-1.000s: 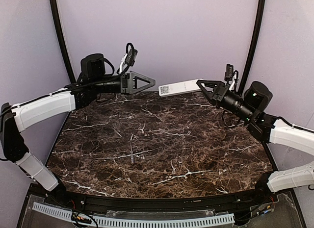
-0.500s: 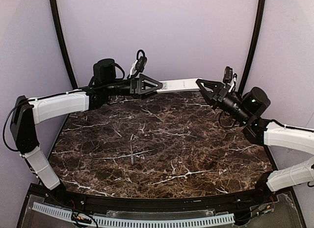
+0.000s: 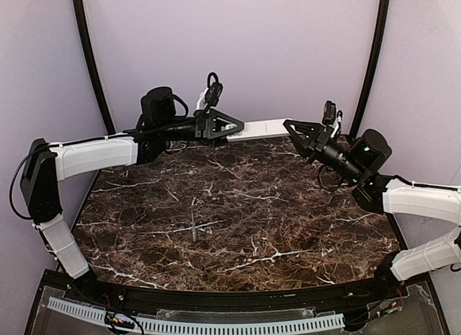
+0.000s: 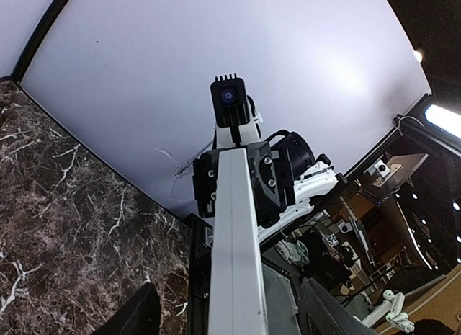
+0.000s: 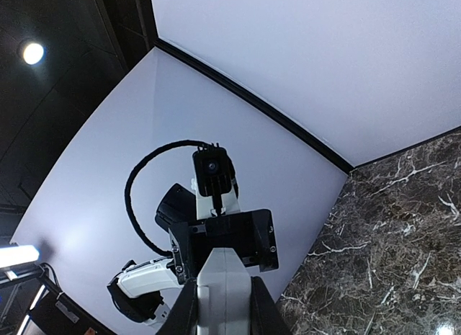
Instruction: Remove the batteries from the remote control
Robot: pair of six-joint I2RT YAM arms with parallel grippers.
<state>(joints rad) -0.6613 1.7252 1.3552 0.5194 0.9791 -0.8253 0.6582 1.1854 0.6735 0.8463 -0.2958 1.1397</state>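
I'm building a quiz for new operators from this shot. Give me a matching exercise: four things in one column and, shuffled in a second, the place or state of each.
Things
1. remote control
2. thin grey stick
3. left gripper
4. right gripper

Place or state
A. lying on the marble table
B. jaws apart, astride one end of the remote
C. held in the air near the table's far edge
D. shut on the remote's other end

Pairs: 1-C, 2-A, 3-B, 4-D
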